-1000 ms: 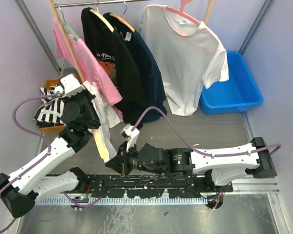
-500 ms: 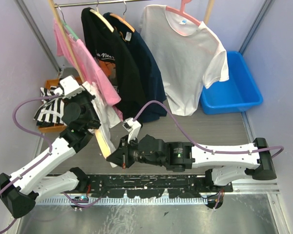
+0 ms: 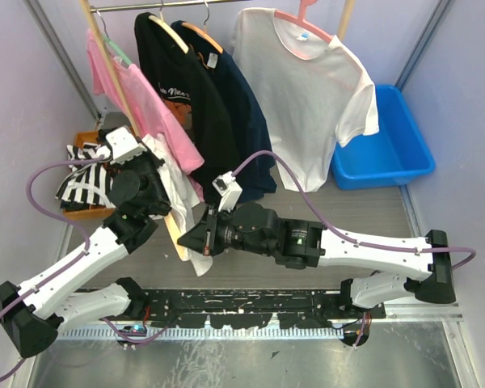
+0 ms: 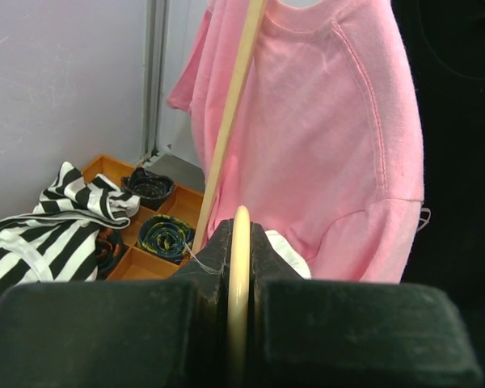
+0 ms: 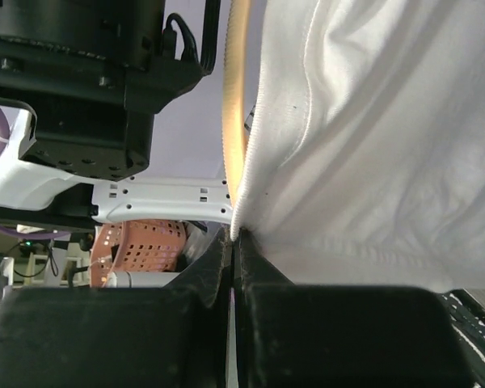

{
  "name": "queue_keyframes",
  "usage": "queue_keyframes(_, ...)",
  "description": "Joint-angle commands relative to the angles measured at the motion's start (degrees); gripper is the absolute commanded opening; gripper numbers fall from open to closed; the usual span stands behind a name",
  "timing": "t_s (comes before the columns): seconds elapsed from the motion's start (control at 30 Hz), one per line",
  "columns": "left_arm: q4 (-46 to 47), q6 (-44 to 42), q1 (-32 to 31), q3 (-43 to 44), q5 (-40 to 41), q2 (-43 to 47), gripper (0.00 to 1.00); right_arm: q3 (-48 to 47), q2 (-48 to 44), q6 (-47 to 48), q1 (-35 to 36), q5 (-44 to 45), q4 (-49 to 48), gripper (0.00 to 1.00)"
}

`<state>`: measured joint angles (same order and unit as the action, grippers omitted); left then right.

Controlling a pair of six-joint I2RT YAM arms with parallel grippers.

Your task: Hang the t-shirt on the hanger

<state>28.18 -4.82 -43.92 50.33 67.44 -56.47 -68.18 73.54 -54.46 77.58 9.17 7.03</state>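
The light wooden hanger (image 3: 174, 230) slants down from my left gripper (image 3: 160, 208), which is shut on it; in the left wrist view its pale edge (image 4: 241, 267) stands clamped between the jaws. The white t-shirt (image 3: 176, 187) drapes over the hanger, and a fold (image 3: 200, 260) hangs below it. My right gripper (image 3: 192, 241) is shut on the t-shirt's ribbed edge (image 5: 255, 162) right beside the hanger's arm (image 5: 236, 105); its jaws (image 5: 233, 236) pinch the cloth at their tips. The hanger's hook is hidden.
A rail at the back carries a pink t-shirt (image 3: 145, 113), dark shirts (image 3: 210, 105) and a white t-shirt on a pink hanger (image 3: 307, 89). A blue bin (image 3: 392, 141) stands at the right. An orange tray (image 3: 85, 210) with striped cloth (image 4: 40, 234) lies at the left.
My right gripper has moved away from the arm bases toward the hanger, carrying the t-shirt's edge. The left gripper and hanger have barely moved.
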Motion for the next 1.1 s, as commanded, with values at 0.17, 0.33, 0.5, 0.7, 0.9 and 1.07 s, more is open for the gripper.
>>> queue_keyframes(0.17,3.72,2.53,-2.86,-1.53,0.68,0.98,0.00,-5.76,0.64,-6.23,-7.25,0.88,-10.43,0.01)
queue_keyframes(0.33,3.62,2.43,-3.88,-1.88,1.20,0.86,0.00,-9.95,2.66,-4.99,-9.38,-0.72,-8.91,0.01)
queue_keyframes(0.5,6.67,-1.03,-3.90,-1.09,1.00,0.59,0.00,-8.43,3.14,-5.49,-9.56,-3.99,-9.24,0.01)
queue_keyframes(0.7,7.34,-3.35,-3.91,-0.07,0.14,2.75,0.00,0.96,-3.24,-4.63,-9.51,-6.43,-8.60,0.01)
queue_keyframes(0.9,10.21,-4.67,-3.45,-0.34,-0.13,4.23,0.00,8.46,-8.97,-3.59,-9.14,-12.08,-6.27,0.01)
queue_keyframes(1.07,13.43,-5.68,-2.97,0.59,-0.30,2.73,0.00,12.80,-10.28,-3.58,-7.76,-16.63,-6.28,0.01)
